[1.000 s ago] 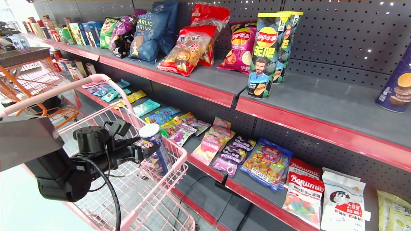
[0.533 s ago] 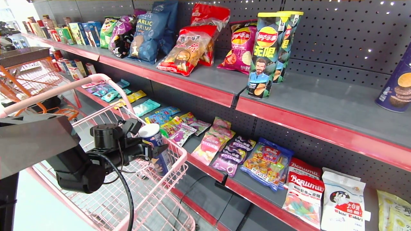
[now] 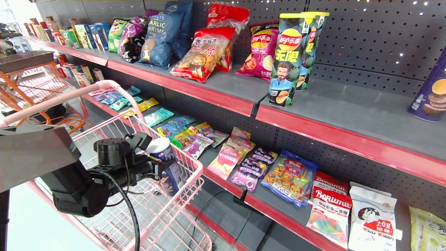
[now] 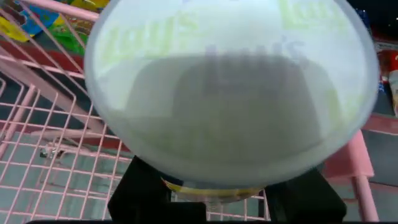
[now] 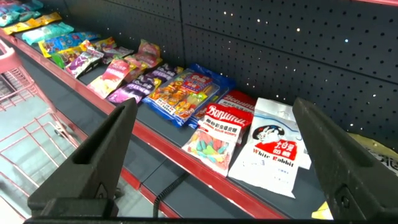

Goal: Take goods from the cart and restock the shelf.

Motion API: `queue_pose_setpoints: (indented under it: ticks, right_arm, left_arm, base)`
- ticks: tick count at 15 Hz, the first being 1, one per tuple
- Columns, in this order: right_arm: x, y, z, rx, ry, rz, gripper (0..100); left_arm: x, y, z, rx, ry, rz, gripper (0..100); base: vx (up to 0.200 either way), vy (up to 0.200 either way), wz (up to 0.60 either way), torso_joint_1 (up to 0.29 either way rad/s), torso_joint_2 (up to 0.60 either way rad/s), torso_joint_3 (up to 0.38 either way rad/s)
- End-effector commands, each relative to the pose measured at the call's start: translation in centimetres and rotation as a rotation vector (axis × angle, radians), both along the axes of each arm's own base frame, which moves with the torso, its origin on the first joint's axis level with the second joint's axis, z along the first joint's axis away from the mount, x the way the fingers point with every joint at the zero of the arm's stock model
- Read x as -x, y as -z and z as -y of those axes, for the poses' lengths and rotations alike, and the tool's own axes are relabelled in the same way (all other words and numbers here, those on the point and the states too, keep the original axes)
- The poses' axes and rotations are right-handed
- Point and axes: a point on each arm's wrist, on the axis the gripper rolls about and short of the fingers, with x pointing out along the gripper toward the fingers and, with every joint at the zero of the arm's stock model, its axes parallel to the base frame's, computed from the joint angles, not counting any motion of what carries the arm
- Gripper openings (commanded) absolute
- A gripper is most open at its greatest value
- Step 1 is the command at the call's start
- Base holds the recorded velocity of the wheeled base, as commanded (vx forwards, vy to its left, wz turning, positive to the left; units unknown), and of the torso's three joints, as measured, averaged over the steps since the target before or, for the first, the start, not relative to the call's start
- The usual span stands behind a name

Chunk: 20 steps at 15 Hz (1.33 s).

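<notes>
Head view: the left tool [image 3: 163, 163] pinches the blue canister [image 3: 173, 178] just below its white lid [image 3: 155, 145]; the canister stands in the far right corner of the pink cart [image 3: 194, 165], leaning slightly, with its base inside the basket; the left arm comes in from the near left over the basket, its wrist roughly level and the tool facing the shelving. Judgement: the step in hand is the lift-out; the canister should rise straight until its base clears the cart's rim, then travel to the bare stretch of the upper shelf [image 3: 348, 108] right of the green canisters [image 3: 288, 59] and be set down upright; a sideways pull too early risks catching the wire wall.

Left wrist view: the lid [image 4: 230, 93] sits very close to the camera, with a dark finger [image 4: 146, 193] low on either side of the canister; the cart's mesh [image 4: 50, 155] lies beneath.

Right wrist view: the right tool [image 5: 214, 109] is spread wide and carries nothing; it is held level in front of the shelving, facing the candy bags [image 5: 214, 140].
</notes>
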Motion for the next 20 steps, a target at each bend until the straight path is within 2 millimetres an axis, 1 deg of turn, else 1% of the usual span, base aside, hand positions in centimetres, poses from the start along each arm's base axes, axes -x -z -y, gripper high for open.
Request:
queue_pose_setpoints:
  ticks: [1,4,5,6,7,8,9,12,13,14,15,16,18,20]
  right_arm:
    - [0.0,0.0,0.0,0.0,-0.001,-0.001,100]
    - [0.0,0.0,0.0,-0.001,0.001,-0.001,100]
    - [0.0,0.0,0.0,-0.001,0.001,-0.001,100]
    - [0.0,0.0,0.0,-0.001,0.001,-0.001,100]
    - [0.0,0.0,0.0,0.0,0.002,-0.001,100]
    - [0.0,0.0,0.0,-0.003,0.002,-0.001,100]
    - [0.0,0.0,0.0,-0.003,0.002,-0.001,100]
    - [0.0,0.0,0.0,-0.001,0.004,-0.001,100]
    - [0.0,0.0,0.0,-0.003,0.004,-0.001,100]
    - [0.0,0.0,0.0,-0.003,0.004,0.001,100]
    - [0.0,0.0,0.0,-0.003,0.004,-0.001,100]
    - [0.0,0.0,0.0,-0.003,0.004,-0.001,100]
    - [0.0,0.0,0.0,-0.003,0.004,-0.001,100]
    - [0.0,0.0,0.0,-0.003,0.004,0.001,100]
  left_arm:
    - [1.8,-2.7,-0.5,0.014,-0.036,0.044,0]
    - [6.3,-7.4,-1.8,0.039,-0.068,0.121,0]
    - [7.2,-8.1,-1.9,0.04,-0.071,0.128,0]
    - [9.6,-9.9,-2.2,0.044,-0.072,0.149,0]
    - [12.4,-12.2,-2.4,0.068,-0.077,0.175,0]
    - [14.7,-14.0,-2.6,0.095,-0.083,0.19,0]
    - [17.4,-15.6,-2.9,0.104,-0.081,0.201,0]
    - [25.2,-19.0,-3.6,0.106,-0.082,0.207,0]
    - [27.1,-19.3,-3.8,0.105,-0.085,0.204,0]
    - [28.2,-19.3,-3.9,0.105,-0.088,0.222,0]
    - [29.7,-19.4,-4.1,0.103,-0.117,0.275,0]
    - [30.3,-19.3,-4.3,0.097,-0.166,0.296,0]
    - [30.4,-19.1,-4.6,0.07,-0.313,0.31,0]
    - [30.4,-19.0,-4.7,0.06,-0.367,0.313,0]
  base:
    - [0.0,0.0,0.0,0.0,0.0,0.0]
    - [0.0,0.0,0.0,0.0,0.0,0.0]
    - [0.0,0.0,0.0,0.0,0.0,0.0]
    - [0.0,0.0,0.0,0.0,0.0,0.0]
    - [0.0,0.0,0.0,0.0,0.0,0.0]
    - [0.0,0.0,0.0,0.0,0.0,0.0]
    - [0.0,0.0,0.0,0.0,0.0,0.0]
    - [0.0,0.0,0.0,0.0,0.0,0.0]
    - [0.0,0.0,0.0,0.0,0.0,0.0]
    - [0.0,0.0,0.0,0.017,-0.06,-0.036]
    - [0.0,0.0,0.0,0.085,-0.28,-0.173]
    - [0.0,0.0,0.0,0.119,-0.38,-0.237]
    - [0.0,0.0,0.0,0.173,-0.48,-0.31]
    - [0.0,0.0,0.0,0.2,-0.53,-0.339]
